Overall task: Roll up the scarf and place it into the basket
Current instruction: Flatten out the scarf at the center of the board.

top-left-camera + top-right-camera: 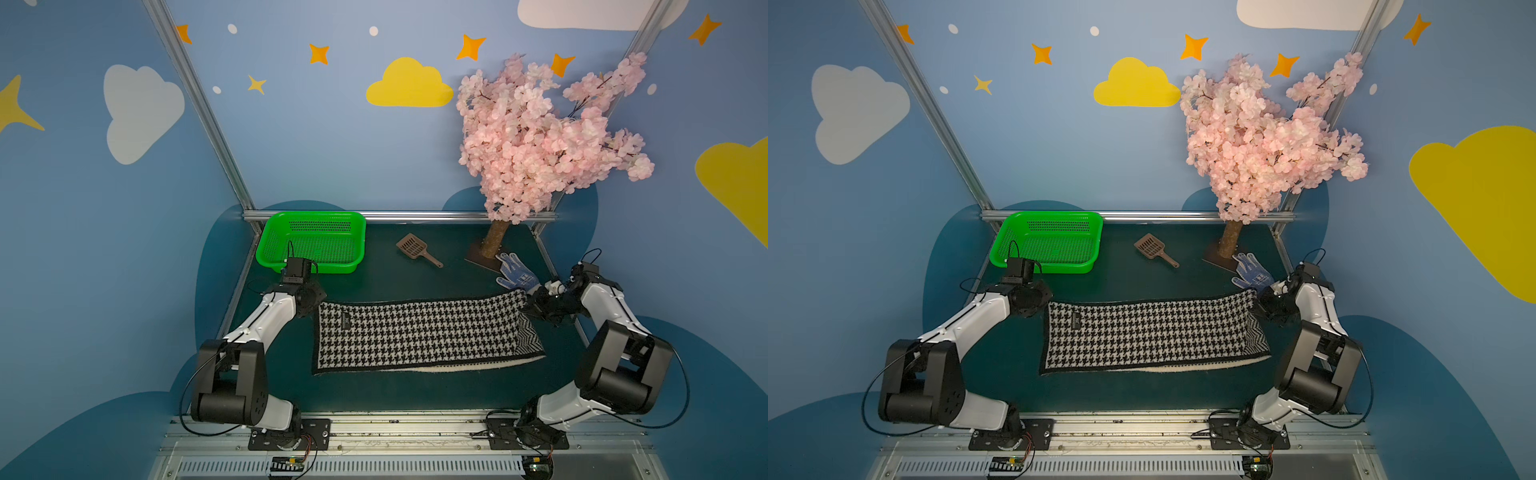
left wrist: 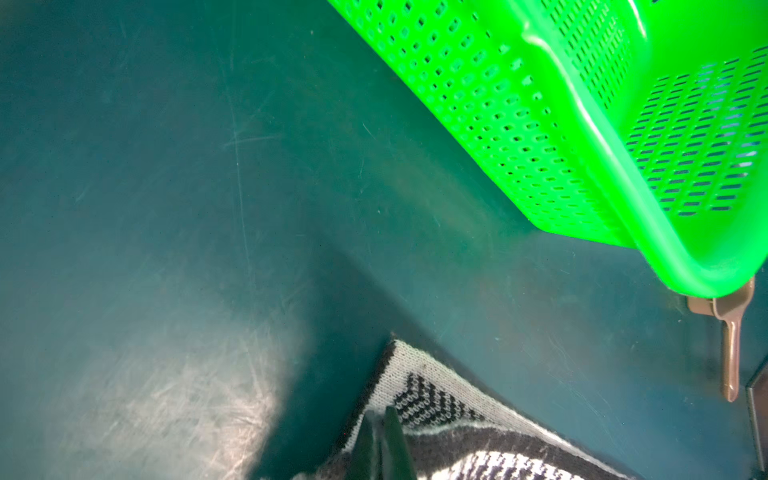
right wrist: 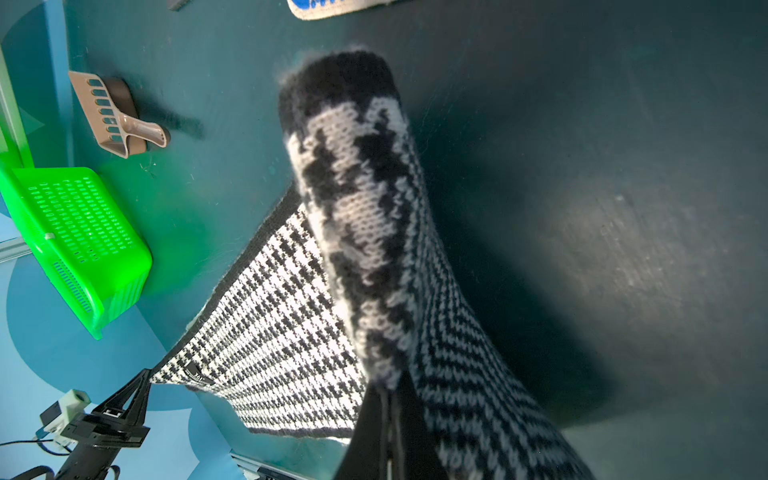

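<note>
One scarf [image 1: 419, 332], its corners pinched by left hand [image 2: 382, 440] and right hand [image 3: 392, 419]; one basket [image 1: 332, 266] nearby.

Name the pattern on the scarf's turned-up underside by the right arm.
Black-and-white zigzag herringbone on the scarf, clearest in the right wrist view.

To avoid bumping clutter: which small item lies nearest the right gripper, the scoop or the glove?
The blue-dotted glove, just beyond the right gripper; the brown scoop lies farther off, mid-table.

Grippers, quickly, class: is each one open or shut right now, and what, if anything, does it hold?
Left gripper: shut on a corner of the scarf.
Right gripper: shut on the scarf's other end.
</note>
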